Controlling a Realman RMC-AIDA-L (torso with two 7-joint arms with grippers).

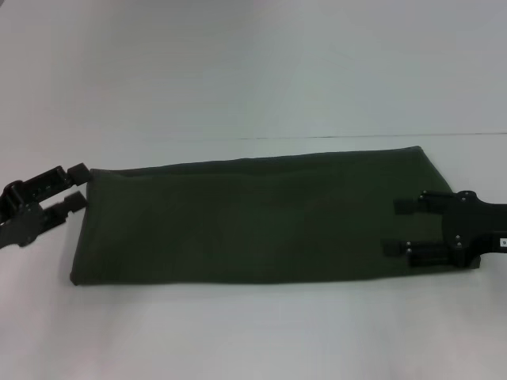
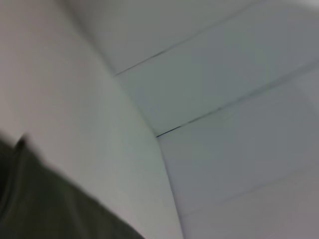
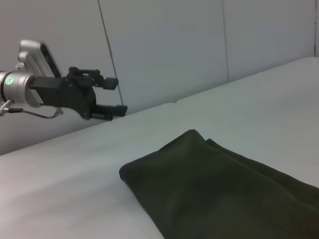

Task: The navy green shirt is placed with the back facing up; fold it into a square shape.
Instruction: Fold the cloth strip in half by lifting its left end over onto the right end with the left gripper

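I see the shirt folded into a long band across the middle of the worktop, bare surface along every edge. My left gripper hangs released just off the band's left end, above the surface; my right gripper lies spread over its right end, grasping nothing.

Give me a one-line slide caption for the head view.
Shirt folded into a long band on the table; open left tool at one end, open right tool over the other.

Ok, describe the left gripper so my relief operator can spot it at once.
Start at the white table and find the shirt lying across it, folded into a long band. The left gripper is the black claw at the band's left end, open and off the cloth. The right gripper hangs over the cloth.
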